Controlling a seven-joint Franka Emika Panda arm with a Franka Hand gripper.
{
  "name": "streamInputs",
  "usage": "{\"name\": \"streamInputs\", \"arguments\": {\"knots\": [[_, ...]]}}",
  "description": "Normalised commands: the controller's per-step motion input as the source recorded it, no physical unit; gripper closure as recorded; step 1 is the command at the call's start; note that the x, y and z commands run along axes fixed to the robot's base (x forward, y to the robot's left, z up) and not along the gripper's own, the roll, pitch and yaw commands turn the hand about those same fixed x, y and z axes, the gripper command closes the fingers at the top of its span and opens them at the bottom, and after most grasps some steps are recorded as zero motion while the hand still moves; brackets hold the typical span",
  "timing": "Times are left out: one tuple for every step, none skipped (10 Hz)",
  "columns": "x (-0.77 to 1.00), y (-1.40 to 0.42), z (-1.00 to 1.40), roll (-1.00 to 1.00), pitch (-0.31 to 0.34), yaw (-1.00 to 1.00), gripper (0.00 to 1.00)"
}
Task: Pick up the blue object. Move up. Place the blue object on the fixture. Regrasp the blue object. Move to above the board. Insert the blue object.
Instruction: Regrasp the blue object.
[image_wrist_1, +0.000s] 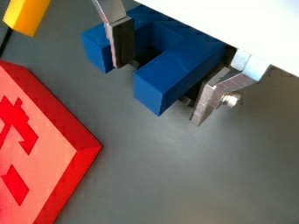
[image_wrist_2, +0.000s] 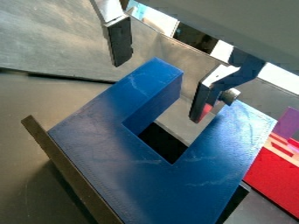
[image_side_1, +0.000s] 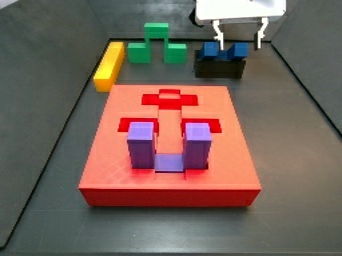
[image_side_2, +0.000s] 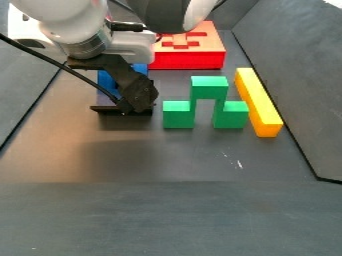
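The blue object (image_wrist_1: 176, 68) is a deep-blue U-shaped block resting on the dark fixture (image_side_1: 221, 68) at the back right of the floor. It also shows in the side views (image_side_1: 225, 48) (image_side_2: 138, 92). My gripper (image_wrist_1: 162, 92) is lowered over it and open. One finger (image_wrist_1: 117, 42) stands in the U's gap and the other finger (image_wrist_1: 216, 98) stands outside, so the two straddle one prong with a gap on each side. A wrist view (image_wrist_2: 160, 87) shows the same. The red board (image_side_1: 120, 170) lies in the middle of the floor.
A purple U-shaped piece (image_side_1: 167, 145) sits in the board's recess. A yellow bar (image_side_1: 108, 65) and green blocks (image_side_1: 158, 45) lie beside the fixture. In a wrist view the board's corner (image_wrist_1: 35, 140) is close to the gripper.
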Motion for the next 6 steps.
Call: {"name": "streamInputs", "arguments": {"knots": [[0.17, 0.00, 0.23, 0.20, 0.100, 0.19, 0.00], [0.27, 0.00, 0.44, 0.51, 0.209, 0.21, 0.00], [0.32, 0.00, 0.47, 0.61, 0.283, 0.24, 0.00], [0.34, 0.00, 0.49, 0.60, 0.289, 0.25, 0.00], [0.35, 0.00, 0.46, 0.57, 0.257, 0.23, 0.00], [0.37, 0.00, 0.39, 0.63, 0.234, 0.23, 0.00]]}}
